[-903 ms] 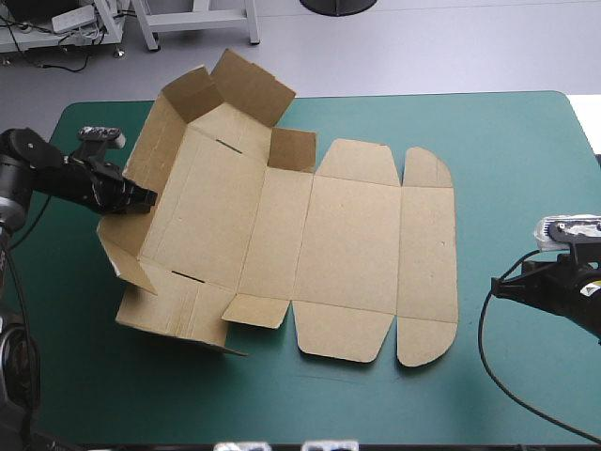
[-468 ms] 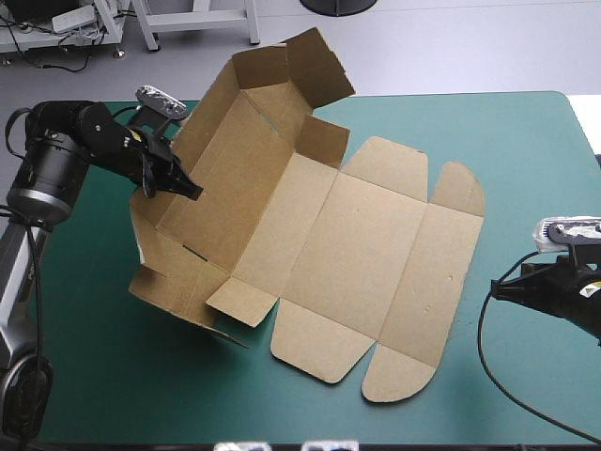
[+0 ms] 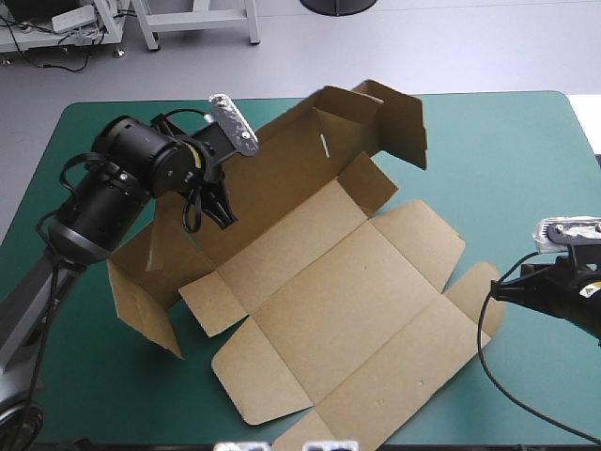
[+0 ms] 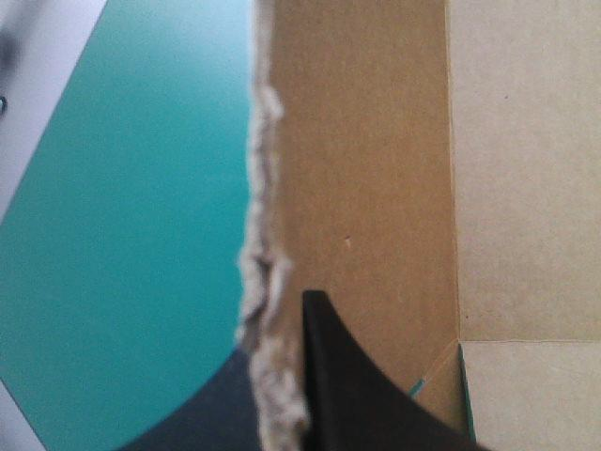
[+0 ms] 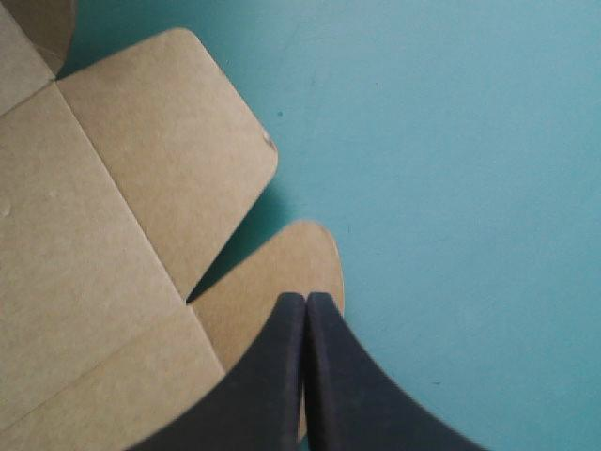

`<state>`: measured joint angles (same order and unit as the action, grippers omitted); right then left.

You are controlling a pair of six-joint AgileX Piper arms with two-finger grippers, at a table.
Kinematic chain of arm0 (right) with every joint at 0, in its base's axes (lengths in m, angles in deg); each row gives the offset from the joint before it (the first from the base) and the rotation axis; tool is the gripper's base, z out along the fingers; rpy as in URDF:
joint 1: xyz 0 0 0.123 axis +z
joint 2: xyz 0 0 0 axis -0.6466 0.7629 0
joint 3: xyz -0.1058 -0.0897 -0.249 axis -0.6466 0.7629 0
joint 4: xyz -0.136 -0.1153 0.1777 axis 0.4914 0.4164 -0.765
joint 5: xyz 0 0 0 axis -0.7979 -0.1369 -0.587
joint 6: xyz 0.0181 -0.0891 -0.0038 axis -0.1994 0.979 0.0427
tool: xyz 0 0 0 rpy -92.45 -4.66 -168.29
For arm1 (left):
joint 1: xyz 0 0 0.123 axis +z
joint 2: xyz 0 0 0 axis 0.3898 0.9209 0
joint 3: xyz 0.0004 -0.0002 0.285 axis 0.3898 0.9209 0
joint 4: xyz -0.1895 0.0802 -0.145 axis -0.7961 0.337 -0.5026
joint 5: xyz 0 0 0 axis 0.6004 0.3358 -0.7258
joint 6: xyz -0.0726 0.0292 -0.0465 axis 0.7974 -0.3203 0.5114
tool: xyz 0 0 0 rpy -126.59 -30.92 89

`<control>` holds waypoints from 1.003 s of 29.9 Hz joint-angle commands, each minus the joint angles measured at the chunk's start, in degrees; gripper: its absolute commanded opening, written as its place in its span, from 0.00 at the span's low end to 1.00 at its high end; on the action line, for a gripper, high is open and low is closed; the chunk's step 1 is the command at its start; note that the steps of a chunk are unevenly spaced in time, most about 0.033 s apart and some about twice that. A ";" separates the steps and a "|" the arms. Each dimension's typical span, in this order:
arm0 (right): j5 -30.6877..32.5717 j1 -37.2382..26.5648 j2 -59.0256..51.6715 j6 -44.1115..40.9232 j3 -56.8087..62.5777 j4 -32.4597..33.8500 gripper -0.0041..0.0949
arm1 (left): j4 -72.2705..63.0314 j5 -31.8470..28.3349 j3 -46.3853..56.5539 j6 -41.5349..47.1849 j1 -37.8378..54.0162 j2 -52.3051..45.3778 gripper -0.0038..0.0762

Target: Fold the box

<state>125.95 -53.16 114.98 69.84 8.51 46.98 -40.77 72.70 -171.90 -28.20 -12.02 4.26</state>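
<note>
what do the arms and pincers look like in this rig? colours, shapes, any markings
Left arm: black, barrel-shaped joints, a greyer link lower down. Right arm: black, mostly out of view. Left pincer and right pincer: each has two broad black fingers, curved like fins and tapering to a point. No markings legible.

My left arm point(image 3: 66, 254) rose from the left side of the box point(image 3: 329, 310) and bent over its raised wall, the wrist rolled so that my left gripper point(image 3: 223, 214) pointed down toward the box's middle. Its black fingers were pinched all but together on the wall's edge, one on each face of the board. My right arm point(image 3: 563, 303) lay low beyond the box's right end. My right gripper point(image 5: 306, 301) was pressed into one point at the rounded flap there, gripping nothing.
</note>
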 commanded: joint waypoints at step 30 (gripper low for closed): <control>-5.28 0.14 8.47 -5.79 -24.40 7.55 0.02 | 24.99 -26.23 18.18 1.35 -19.55 -2.62 0.04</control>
<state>123.84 -53.16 119.72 64.12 -11.50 54.85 -20.19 52.01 -153.34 -28.31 -31.18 3.98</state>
